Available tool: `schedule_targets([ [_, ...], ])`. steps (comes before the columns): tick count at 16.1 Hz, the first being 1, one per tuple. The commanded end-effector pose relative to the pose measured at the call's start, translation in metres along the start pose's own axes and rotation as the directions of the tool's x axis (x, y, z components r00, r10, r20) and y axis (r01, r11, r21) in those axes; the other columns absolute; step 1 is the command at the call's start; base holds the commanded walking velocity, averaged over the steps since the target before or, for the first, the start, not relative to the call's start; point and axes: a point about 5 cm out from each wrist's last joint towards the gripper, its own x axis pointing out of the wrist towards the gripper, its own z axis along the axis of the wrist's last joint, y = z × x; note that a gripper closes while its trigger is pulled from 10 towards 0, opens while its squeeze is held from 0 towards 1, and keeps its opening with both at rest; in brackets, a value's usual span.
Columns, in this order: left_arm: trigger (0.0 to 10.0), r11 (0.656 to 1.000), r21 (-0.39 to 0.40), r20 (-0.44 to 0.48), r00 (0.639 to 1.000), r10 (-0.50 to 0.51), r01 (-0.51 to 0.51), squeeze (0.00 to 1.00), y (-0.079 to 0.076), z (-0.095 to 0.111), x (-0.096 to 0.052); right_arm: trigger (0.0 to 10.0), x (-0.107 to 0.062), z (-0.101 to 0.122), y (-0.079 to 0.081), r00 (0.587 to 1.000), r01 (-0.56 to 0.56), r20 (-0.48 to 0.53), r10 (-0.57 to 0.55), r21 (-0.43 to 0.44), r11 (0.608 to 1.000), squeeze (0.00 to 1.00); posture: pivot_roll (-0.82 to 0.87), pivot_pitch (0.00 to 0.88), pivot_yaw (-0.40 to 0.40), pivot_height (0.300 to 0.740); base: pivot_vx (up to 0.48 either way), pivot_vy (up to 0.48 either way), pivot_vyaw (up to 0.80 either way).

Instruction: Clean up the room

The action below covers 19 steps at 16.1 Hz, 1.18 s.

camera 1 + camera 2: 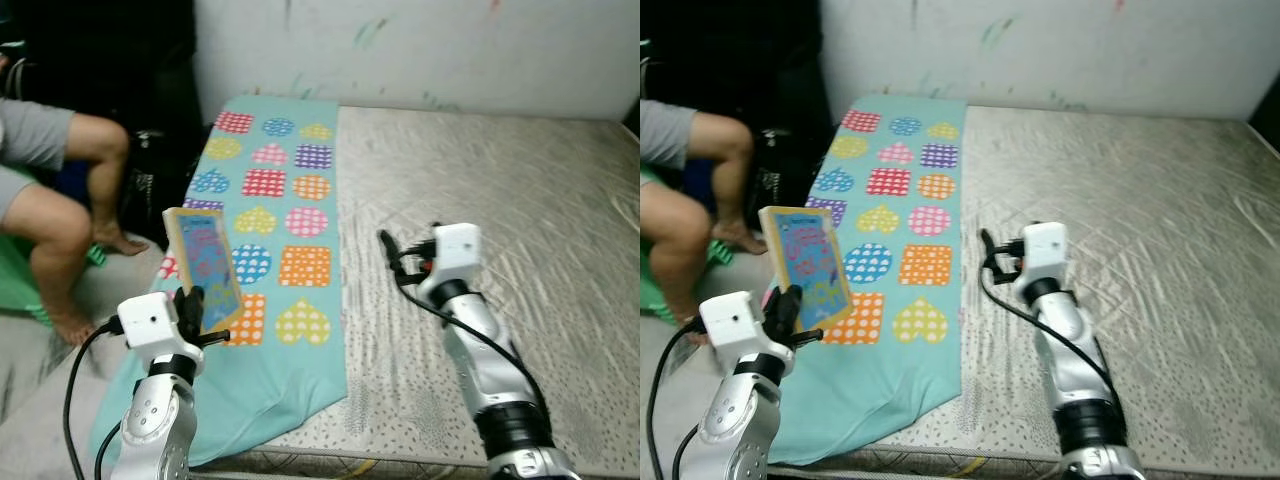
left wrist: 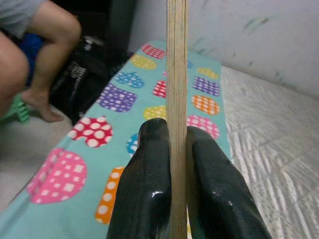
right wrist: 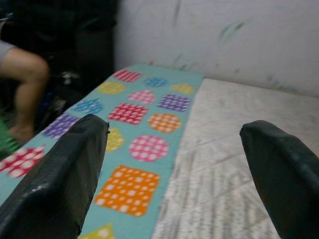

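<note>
Your left pincer (image 1: 196,305) grips the book (image 1: 204,266) upright by its lower edge, over the blanket (image 1: 270,190) at the bed's edge. Keep it level while carrying; the destination probably lies outside these views. Right pincer (image 3: 174,164) hangs wide, holding nothing.

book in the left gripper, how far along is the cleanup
Done: the book is off the surface, clamped upright in the left gripper above the teal patterned blanket. In hand: nothing else; the right gripper hovers open over the mattress. Left: the book still needs putting away, and the blanket lies spread along the mattress edge.
</note>
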Motion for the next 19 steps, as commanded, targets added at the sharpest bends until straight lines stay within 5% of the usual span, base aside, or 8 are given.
schedule_targets([
  [1, 10.0, 1.000, 0.010, 0.074, 0.997, -0.015, 0.014, 0.00, -0.004, 0.015, 0.000, 10.0, 0.003, 0.002, -0.001, 1.000, 0.000, 0.002, 0.000, -0.007, 1.000, 0.00, -0.03, 0.000, -0.038, 0.740, 0.000, 0.000, 0.00],
  [4, 10.0, 1.000, 0.016, 0.066, 0.998, -0.017, 0.016, 0.00, -0.002, 0.013, -0.002, 10.0, 0.001, 0.001, -0.005, 1.000, 0.031, 0.006, -0.031, 0.011, 0.999, 0.00, -0.07, 0.000, -0.017, 0.740, 0.000, 0.000, 0.00],
  [11, 10.0, 0.995, -0.004, 0.039, 0.994, -0.101, 0.101, 0.00, -0.015, 0.008, 0.008, 10.0, -0.012, -0.004, -0.013, 0.996, 0.085, 0.003, -0.085, 0.005, 0.996, 0.00, -0.12, 0.000, 0.020, 0.740, 0.000, 0.000, -0.75],
  [19, 10.0, 0.993, -0.011, 0.040, 0.992, -0.120, 0.121, 0.00, -0.016, 0.009, 0.008, 10.0, -0.010, -0.003, -0.014, 0.995, 0.096, 0.005, -0.096, 0.003, 0.995, 0.00, -0.10, 0.000, 0.024, 0.740, 0.000, 0.000, 0.00],
])
